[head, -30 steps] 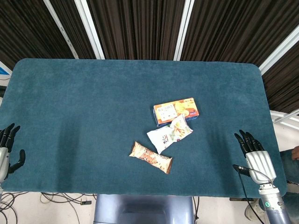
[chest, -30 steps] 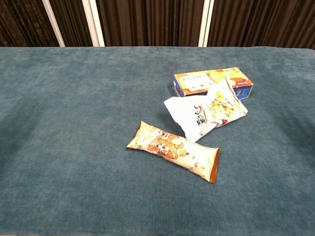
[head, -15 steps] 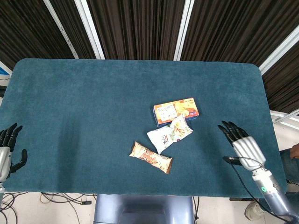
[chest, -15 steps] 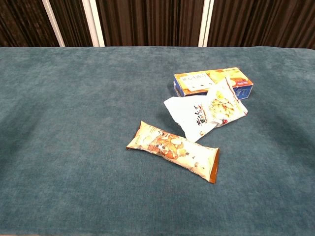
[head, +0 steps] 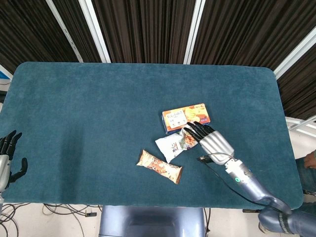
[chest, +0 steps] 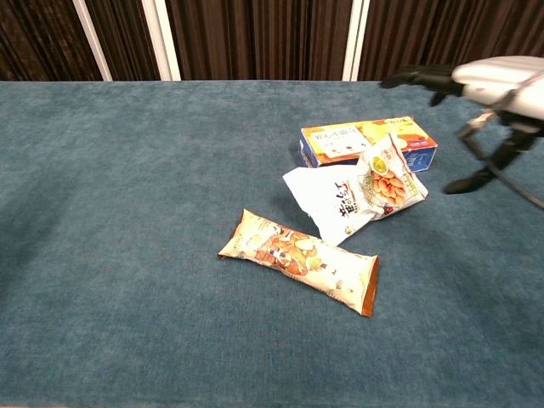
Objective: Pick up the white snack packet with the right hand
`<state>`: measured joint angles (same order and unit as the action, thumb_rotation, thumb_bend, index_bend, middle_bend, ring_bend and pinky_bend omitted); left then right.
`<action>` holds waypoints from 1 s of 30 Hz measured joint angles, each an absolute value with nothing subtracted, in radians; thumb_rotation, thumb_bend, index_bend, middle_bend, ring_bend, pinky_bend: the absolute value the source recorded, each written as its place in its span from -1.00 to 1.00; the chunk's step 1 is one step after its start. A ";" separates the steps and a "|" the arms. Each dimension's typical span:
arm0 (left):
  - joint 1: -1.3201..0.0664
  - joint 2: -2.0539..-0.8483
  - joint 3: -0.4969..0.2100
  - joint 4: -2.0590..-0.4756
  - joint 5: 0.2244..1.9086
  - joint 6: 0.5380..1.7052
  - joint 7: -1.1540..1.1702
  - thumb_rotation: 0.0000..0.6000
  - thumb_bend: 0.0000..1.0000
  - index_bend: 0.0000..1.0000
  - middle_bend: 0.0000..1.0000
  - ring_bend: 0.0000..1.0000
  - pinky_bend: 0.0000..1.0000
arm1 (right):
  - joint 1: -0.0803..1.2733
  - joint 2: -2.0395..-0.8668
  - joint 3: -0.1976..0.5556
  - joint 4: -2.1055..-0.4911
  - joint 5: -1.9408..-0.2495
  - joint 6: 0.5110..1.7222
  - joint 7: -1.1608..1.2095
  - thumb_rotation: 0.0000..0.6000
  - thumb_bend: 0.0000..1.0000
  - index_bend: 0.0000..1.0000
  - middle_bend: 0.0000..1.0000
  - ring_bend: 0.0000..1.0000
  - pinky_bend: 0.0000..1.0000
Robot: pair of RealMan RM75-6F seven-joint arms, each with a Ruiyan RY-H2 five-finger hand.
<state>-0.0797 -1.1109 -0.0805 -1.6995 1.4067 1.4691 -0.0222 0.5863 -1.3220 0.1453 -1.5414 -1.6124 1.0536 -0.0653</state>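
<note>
The white snack packet (head: 176, 143) (chest: 353, 197) lies crumpled near the table's middle, leaning against an orange box. My right hand (head: 210, 139) (chest: 463, 78) hovers open above the packet's right end, fingers stretched forward, holding nothing. In the chest view it hangs well above the cloth, over the box's right end. My left hand (head: 8, 157) stays open at the table's front left edge, far from the packet.
An orange and blue snack box (head: 186, 117) (chest: 367, 143) lies just behind the packet. A brown snack bar wrapper (head: 159, 166) (chest: 299, 262) lies in front of it. The blue cloth table (head: 89, 108) stretches wide to the left.
My right hand has swung from the front right table edge leftward and inward to above the white packet's right end. It entered the chest view. The objects have not moved.
</note>
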 measured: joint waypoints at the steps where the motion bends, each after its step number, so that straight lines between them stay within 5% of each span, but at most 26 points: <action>1: -0.080 -1.109 -0.081 -1.701 1.405 1.467 -0.024 1.00 0.09 -0.94 -1.00 -0.99 -0.96 | 0.594 -1.336 0.150 -1.537 -1.604 1.044 -0.083 1.00 -0.94 -1.00 -0.91 -0.90 -0.59; 23: -0.085 -1.101 -0.081 -1.707 1.396 1.452 -0.036 1.00 0.09 -0.94 -1.00 -0.99 -0.95 | 0.704 -1.596 0.143 -1.295 -1.437 0.901 -0.311 1.00 -0.91 -0.95 -0.77 -0.88 -0.59; 30: -0.087 -1.098 -0.082 -1.712 1.390 1.446 -0.032 1.00 0.09 -0.94 -1.00 -0.99 -0.95 | 0.715 -1.668 0.136 -1.211 -1.424 0.914 -0.339 1.00 -0.75 -0.75 -0.56 -0.72 -0.59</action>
<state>-0.0871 -1.0982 -0.0823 -1.7118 1.3898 1.4460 -0.0322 0.7149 -1.6684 0.1356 -1.2107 -1.4245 0.9141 -0.3390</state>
